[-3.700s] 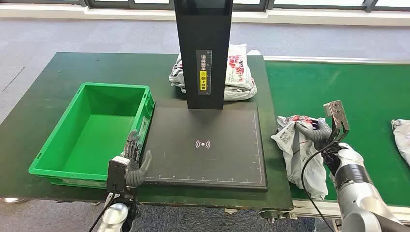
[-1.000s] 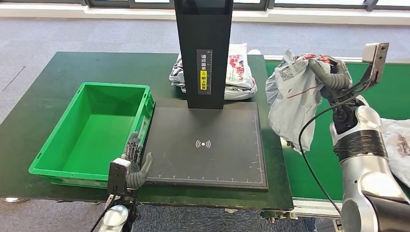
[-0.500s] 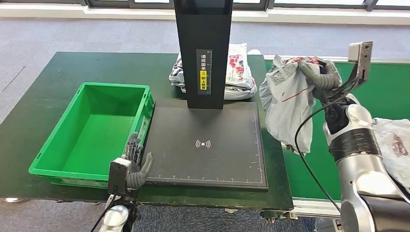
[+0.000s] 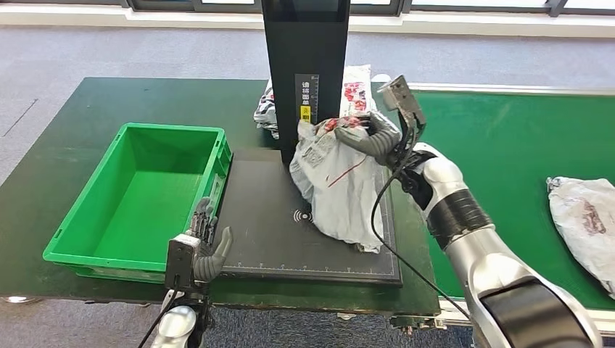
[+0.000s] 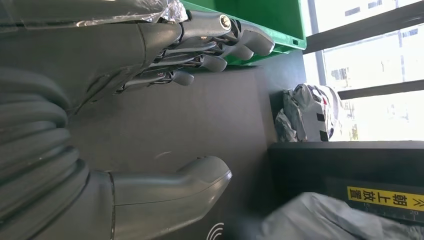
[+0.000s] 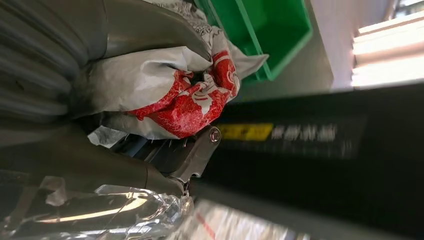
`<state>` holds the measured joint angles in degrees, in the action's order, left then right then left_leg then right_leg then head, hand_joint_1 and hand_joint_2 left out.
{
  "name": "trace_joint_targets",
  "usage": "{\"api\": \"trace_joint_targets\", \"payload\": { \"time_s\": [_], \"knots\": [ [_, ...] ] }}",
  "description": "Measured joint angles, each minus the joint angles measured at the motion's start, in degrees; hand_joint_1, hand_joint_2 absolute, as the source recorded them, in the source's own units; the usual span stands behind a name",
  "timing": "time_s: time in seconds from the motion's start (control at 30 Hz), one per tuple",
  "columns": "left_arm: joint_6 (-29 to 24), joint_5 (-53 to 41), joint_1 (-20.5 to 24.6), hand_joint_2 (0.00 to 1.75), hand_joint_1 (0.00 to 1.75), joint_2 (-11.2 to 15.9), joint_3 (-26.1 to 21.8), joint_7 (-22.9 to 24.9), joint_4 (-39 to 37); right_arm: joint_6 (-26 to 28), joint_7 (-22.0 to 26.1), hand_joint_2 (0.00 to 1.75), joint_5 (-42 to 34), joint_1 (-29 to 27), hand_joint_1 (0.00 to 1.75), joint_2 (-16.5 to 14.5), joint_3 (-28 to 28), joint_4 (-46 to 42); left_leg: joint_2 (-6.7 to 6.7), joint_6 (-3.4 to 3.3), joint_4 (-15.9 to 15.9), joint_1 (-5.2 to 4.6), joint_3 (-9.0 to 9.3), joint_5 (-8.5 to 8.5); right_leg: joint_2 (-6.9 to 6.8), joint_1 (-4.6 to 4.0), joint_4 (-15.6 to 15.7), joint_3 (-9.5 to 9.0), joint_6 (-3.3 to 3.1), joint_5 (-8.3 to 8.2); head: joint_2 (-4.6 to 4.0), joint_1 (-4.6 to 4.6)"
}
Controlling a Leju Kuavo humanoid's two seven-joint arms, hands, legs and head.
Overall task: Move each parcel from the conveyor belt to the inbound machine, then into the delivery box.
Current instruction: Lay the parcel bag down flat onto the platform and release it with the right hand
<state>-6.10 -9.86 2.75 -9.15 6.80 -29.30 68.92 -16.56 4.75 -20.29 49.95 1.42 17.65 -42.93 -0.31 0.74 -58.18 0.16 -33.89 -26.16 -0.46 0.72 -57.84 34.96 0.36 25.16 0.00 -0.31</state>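
- The right hand (image 4: 370, 139), gripping the grey parcel (image 4: 337, 181) by its top, has swung it from over the conveyor belt (image 4: 508, 145) to above the inbound machine's black pad (image 4: 275, 232), its bottom near or touching the pad at about 3 o'clock of the pad's centre
- Judged: lowering and release come next
- Left hand (image 4: 203, 250) spread, empty, at the pad's 8 o'clock corner
- Machine's post (image 4: 304, 72) close at 11 o'clock of the parcel; delivery box (image 4: 138, 196) open at 9 o'clock

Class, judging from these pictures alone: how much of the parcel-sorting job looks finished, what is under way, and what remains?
Done: little; the green box holds no parcels. Under way: the right hand holds a grey parcel over the black scanner plate, beside the scanner's post. The left hand waits by the plate's edge. Left: boxing this parcel, then handling another parcel on the belt.
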Motion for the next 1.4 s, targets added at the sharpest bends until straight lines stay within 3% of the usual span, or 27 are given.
{"api": "trace_joint_targets", "payload": {
  "time_s": [0.27, 0.73, 0.77, 0.87, 0.9, 1.4],
  "knots": [
    [-0.5, 1.7, 0.5, 1.75, 0.0, 0.4, 0.1, -0.2, -0.8, -0.2, -1.6, 1.75, -5.5, 2.3, 1.75, -1.4, 9.4, 0.2, -0.01, 0.0, 0.0, -0.02, 0.0, 0.0, -0.01, 0.02, 0.0, -0.01, 0.0, -0.01, 0.0, 0.0],
    [-0.8, 2.5, 0.4, 1.75, 0.0, 1.0, 1.2, 0.1, -0.8, -0.3, -2.9, 1.75, -9.6, 4.5, 1.75, -2.3, 16.5, 1.8, -0.01, 0.0, 0.0, -0.01, 0.0, 0.0, -0.01, 0.01, 0.0, -0.01, 0.0, 0.0, -0.01, 0.01],
    [-0.8, 2.6, 0.4, 1.75, 0.0, 1.0, 1.3, 0.1, -0.8, -0.4, -3.0, 1.75, -9.7, 4.6, 1.46, -2.5, 17.0, 2.0, 0.0, 0.0, 0.0, -0.01, 0.0, 0.0, -0.01, 0.01, 0.0, -0.01, 0.0, 0.0, 0.0, 0.01],
    [-0.9, 2.7, 0.5, 1.75, 0.0, 1.2, 1.7, 0.2, -0.8, -0.4, -3.7, 1.75, -9.7, 4.9, 0.15, -3.8, 18.4, 2.7, 0.01, 0.0, 0.0, 0.0, 0.0, 0.0, 0.01, 0.0, 0.0, -0.01, 0.0, 0.0, 0.0, 0.01],
    [-0.9, 2.7, 0.6, 1.75, 0.0, 1.2, 1.8, 0.3, -0.8, -0.5, -4.0, 1.75, -9.7, 5.0, 0.0, -4.2, 18.8, 2.9, 0.01, 0.0, 0.0, 0.0, 0.01, 0.0, 0.01, 0.0, 0.0, -0.01, 0.0, 0.0, 0.0, 0.01],
    [-0.8, 2.8, 1.2, 1.75, 0.0, 1.2, 1.9, 0.9, -0.5, -1.5, -2.9, 1.75, -8.5, 4.4, 0.0, -5.7, 25.2, 4.8, 0.01, 0.02, 0.0, -0.01, 0.01, 0.01, 0.0, 0.01, 0.0, 0.0, 0.0, -0.01, 0.0, 0.01]
  ]
}}
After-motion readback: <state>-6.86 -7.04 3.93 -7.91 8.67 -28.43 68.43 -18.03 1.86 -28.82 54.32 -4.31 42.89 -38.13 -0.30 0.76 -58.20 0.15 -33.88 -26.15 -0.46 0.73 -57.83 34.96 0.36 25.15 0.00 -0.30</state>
